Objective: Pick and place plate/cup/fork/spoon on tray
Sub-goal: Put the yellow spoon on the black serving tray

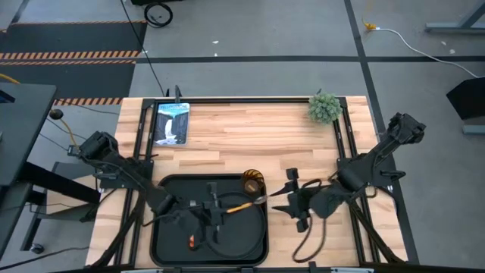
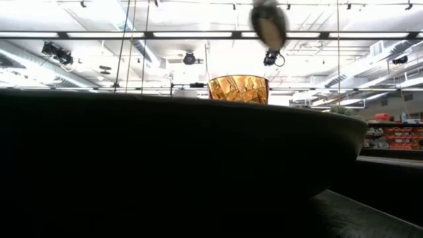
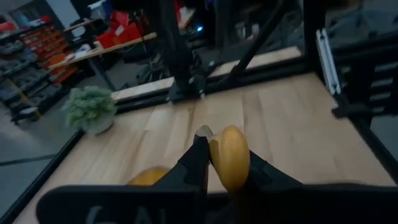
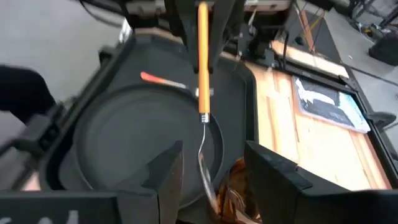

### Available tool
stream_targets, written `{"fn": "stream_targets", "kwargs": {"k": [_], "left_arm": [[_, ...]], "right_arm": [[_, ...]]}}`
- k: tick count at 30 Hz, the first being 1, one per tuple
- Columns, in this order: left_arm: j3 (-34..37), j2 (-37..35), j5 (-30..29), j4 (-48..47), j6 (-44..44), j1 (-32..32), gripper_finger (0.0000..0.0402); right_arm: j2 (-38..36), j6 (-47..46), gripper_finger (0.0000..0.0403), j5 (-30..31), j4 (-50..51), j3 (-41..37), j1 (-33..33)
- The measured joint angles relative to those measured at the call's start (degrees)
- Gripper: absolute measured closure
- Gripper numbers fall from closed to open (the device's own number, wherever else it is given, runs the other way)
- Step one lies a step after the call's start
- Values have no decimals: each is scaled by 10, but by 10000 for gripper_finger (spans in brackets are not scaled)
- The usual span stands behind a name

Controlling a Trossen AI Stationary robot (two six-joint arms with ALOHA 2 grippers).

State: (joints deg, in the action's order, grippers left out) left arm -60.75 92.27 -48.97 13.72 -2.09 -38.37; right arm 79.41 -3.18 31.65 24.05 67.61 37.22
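Left gripper [image 1: 218,206] clamped on spoon [image 4: 203,68] handle, above tray [image 1: 163,227].
Tray already holds plate [image 4: 124,143], cup [image 2: 238,89] at its corner, and probably the fork [image 4: 158,79], tines unclear. Spoon bowl pokes out toward cup; lower it level onto bare tray, clear of cup, then release. Right gripper [image 1: 292,196] waits just beside tray, fingers apart.

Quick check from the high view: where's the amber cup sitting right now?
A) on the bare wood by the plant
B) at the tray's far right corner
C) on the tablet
B: the cup sits at the far right corner of the tray, beside the plate.
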Motion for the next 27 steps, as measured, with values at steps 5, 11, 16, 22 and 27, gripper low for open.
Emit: {"fn": "stream_targets", "kwargs": {"k": [5,11,16,22,27], "left_arm": [[0,-32,-45,-122,75,-46,362],[0,-67,-73,-299,215,-111,361],[0,-97,-72,-428,329,-154,361],[0,-121,-33,-593,475,-184,361],[0,-126,-30,-708,551,-178,361]], "right_arm": [[-37,-29,231,2,0,0,18],[-46,-53,231,2,1,0,34],[-40,-57,231,2,4,0,35],[-36,-41,231,2,21,0,28],[-38,26,231,16,32,0,-9]]}}
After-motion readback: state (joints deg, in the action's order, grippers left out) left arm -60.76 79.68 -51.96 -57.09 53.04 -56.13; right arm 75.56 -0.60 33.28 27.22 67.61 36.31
